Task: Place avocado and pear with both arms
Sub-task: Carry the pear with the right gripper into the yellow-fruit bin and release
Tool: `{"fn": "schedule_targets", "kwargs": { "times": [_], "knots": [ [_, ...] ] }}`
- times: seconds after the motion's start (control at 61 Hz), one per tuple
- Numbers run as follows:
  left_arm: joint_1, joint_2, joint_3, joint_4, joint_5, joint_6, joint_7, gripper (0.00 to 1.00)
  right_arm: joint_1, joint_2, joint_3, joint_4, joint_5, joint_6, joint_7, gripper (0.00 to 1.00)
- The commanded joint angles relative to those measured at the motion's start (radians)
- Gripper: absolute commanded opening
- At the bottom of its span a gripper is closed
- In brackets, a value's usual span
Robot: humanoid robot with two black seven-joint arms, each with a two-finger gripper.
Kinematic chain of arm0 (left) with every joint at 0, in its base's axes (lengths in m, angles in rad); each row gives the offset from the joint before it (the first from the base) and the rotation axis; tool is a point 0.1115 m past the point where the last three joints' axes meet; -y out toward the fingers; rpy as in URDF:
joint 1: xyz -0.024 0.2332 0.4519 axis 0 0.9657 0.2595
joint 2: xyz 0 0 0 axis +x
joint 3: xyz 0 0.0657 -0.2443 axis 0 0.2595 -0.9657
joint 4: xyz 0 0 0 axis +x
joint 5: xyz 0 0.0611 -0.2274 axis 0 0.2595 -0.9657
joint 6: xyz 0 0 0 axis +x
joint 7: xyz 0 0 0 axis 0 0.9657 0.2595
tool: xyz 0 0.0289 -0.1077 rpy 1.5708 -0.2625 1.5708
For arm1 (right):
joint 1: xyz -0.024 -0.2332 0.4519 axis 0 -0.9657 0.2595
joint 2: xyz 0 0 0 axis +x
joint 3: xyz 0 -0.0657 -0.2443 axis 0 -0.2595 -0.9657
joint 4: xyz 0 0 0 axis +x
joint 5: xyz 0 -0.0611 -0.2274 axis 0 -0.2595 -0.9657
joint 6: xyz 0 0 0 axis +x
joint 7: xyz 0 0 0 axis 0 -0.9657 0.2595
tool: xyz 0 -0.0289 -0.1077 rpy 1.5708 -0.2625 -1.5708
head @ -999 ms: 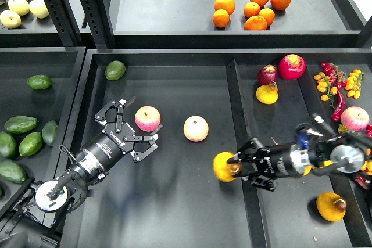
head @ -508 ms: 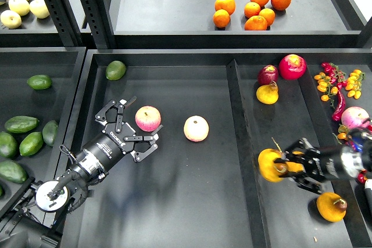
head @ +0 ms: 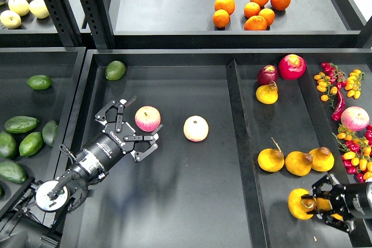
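Head view: right tool (head: 317,204) grips a pear (head: 299,203) near the tray's bottom edge; left tool (head: 129,129) spread wide.

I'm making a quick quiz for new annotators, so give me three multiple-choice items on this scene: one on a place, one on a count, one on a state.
1. Where does the lone dark green oval avocado in the wide middle tray lie?
A. far left corner
B. near right corner
C. dead centre

2. How many pink-blushed round apples lie in that tray?
A. one
B. two
C. four

3. What is the right gripper doing?
A. hanging free with nothing in it
B. gripping an orange-yellow roundish pear
C. resting on the shelf of oranges

Answers:
1 A: it sits by the tray's far left corner.
2 B: one apple lies between the open fingers of the left gripper, another apple to its right.
3 B: its fingers close around the pear in the right tray.
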Motion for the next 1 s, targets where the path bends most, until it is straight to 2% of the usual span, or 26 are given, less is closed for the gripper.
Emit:
{"fn": "schedule_targets", "kwargs": {
  "times": [0.0, 0.311, 0.36, 0.426, 0.524, 0.819, 0.835, 0.983],
  "knots": [
    [0.0, 0.0, 0.0, 0.0, 0.0, 0.0, 0.0, 0.99, -0.002, 0.014, 0.003, -0.018, 0.0, 0.0, 0.0, 0.13],
    [0.0, 0.0, 0.005, 0.0, 0.0, 0.0, 0.0, 0.99, -0.005, 0.021, 0.0, -0.035, 0.0, 0.0, 0.0, 0.22],
    [0.0, 0.0, 0.005, 0.0, 0.0, 0.0, 0.0, 0.99, -0.005, 0.029, 0.0, -0.038, -0.002, 0.0, 0.0, 0.27],
    [0.0, 0.0, 0.005, 0.0, 0.0, 0.0, 0.0, 0.99, -0.003, 0.037, 0.0, -0.038, -0.006, 0.0, 0.0, 0.4],
    [0.0, 0.0, 0.005, 0.0, 0.0, 0.0, 0.0, 0.99, -0.002, 0.038, 0.002, -0.038, -0.02, 0.0, 0.0, 0.52],
    [0.0, 0.0, 0.005, 0.0, 0.0, 0.0, 0.0, 0.99, -0.003, 0.038, 0.003, -0.038, -0.02, 0.0, 0.0, 0.7],
    [0.0, 0.0, 0.005, -0.001, 0.0, 0.0, -0.001, 0.99, -0.003, 0.038, 0.003, -0.038, -0.02, 0.0, 0.0, 0.75],
    [0.0, 0.0, 0.003, -0.006, 0.0, 0.0, -0.001, 0.99, 0.003, 0.021, 0.014, -0.021, -0.003, 0.0, 0.0, 0.81]
  ]
}}
